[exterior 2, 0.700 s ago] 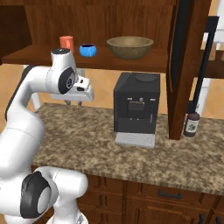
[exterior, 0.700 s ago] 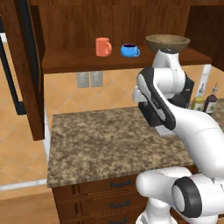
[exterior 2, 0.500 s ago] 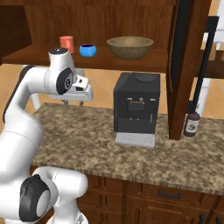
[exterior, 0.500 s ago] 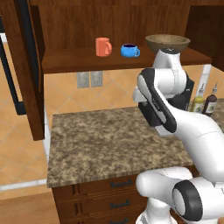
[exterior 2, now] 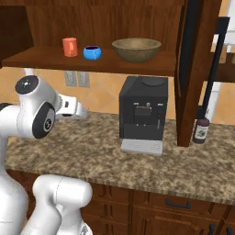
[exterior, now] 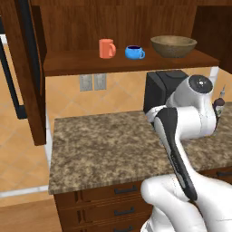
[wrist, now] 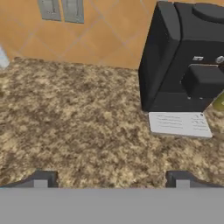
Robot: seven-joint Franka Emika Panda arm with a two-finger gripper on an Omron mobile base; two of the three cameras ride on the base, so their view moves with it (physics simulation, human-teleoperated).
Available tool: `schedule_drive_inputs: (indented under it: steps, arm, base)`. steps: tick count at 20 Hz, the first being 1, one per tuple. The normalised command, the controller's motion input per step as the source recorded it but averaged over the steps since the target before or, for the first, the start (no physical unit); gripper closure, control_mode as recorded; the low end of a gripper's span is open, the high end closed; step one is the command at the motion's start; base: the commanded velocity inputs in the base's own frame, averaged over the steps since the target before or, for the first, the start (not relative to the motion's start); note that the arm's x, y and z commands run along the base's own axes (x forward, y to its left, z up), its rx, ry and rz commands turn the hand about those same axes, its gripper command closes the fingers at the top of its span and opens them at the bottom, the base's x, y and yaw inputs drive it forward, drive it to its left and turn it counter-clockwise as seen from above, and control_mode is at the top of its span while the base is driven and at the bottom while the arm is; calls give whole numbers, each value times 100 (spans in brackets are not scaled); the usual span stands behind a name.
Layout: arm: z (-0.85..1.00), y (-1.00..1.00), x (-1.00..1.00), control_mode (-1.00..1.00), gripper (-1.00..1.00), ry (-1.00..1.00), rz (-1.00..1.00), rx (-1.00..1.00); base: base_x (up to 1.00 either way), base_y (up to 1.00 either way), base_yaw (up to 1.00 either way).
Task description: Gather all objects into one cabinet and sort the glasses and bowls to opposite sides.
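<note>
Overhead, mug (exterior: pixel 107 48) on shelf, pincer (wrist: pixel 111 178) spread below

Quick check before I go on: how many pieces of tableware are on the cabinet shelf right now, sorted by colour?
Orange-red: 1, the mug
Bright blue: 1, the cup
Brown: 1, the wooden bowl
Total: 3, all on the cabinet shelf, with the bowl at the right end and the mug and cup to its left.
</note>
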Motion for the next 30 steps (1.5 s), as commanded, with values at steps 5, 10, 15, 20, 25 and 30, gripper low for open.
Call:
schedule_drive_inputs:
  steps: [5, 10, 15, 20, 25, 30]
  arm:
    - [0, 0, 0, 100, -100, 0, 0, 0]
    - [0, 0, 0, 100, -100, 0, 0, 0]
    - [0, 0, 0, 100, -100, 0, 0, 0]
    - [0, 0, 0, 100, -100, 0, 0, 0]
    - [0, 0, 0, 100, -100, 0, 0, 0]
    - [0, 0, 0, 100, -100, 0, 0, 0]
  base:
    - [-100, 0, -1]
    - [-82, -8, -3]
    - [-29, -36, -9]
    - [-21, -50, -24]
    - [-26, -56, -32]
    - [-5, -73, -34]
